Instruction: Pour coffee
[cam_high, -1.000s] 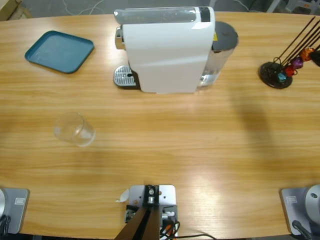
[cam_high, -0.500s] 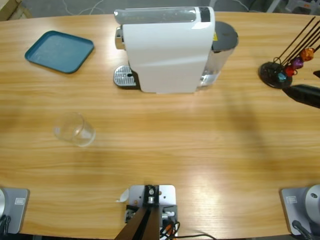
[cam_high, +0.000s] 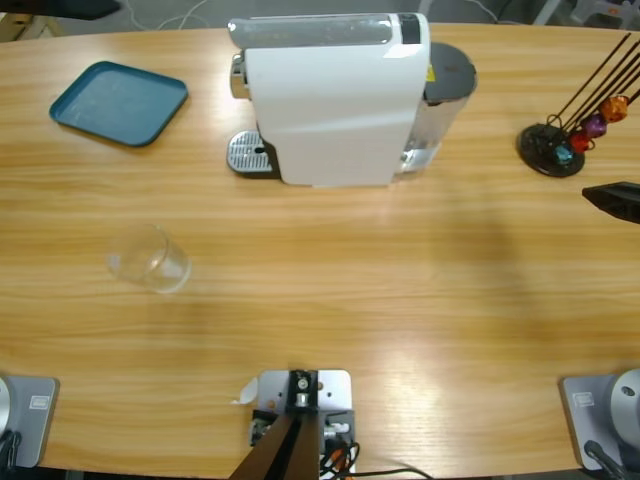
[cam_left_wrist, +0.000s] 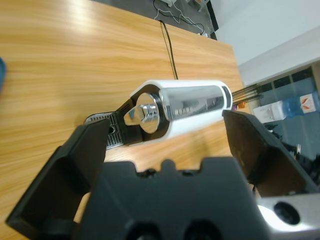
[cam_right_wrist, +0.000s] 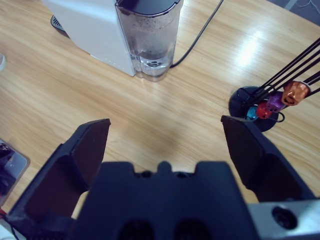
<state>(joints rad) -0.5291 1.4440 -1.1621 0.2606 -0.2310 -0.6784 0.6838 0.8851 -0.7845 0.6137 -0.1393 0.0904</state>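
The white coffee machine (cam_high: 335, 95) stands at the table's far middle, its drip tray (cam_high: 250, 153) on the left and its water tank (cam_high: 440, 95) on the right. An empty clear glass (cam_high: 150, 258) stands alone at the front left. My left gripper (cam_left_wrist: 165, 125) is open, empty and faces the machine's spout end (cam_left_wrist: 145, 115) from a distance; in the high view it is a dark shape (cam_high: 70, 8) at the top left corner. My right gripper (cam_right_wrist: 165, 125) is open and empty above bare table, in front of the capsule stand (cam_right_wrist: 260, 107). Its tip (cam_high: 612, 200) shows at the right edge.
A teal tray (cam_high: 118, 102) lies at the back left. A black capsule stand (cam_high: 555, 145) with thin rods and coloured capsules (cam_high: 595, 122) is at the back right. A black cable (cam_right_wrist: 200, 32) runs behind the machine.
The right gripper's tip has come down along the right edge, from beside the capsules to below the stand. A dark shape has appeared at the top left corner.
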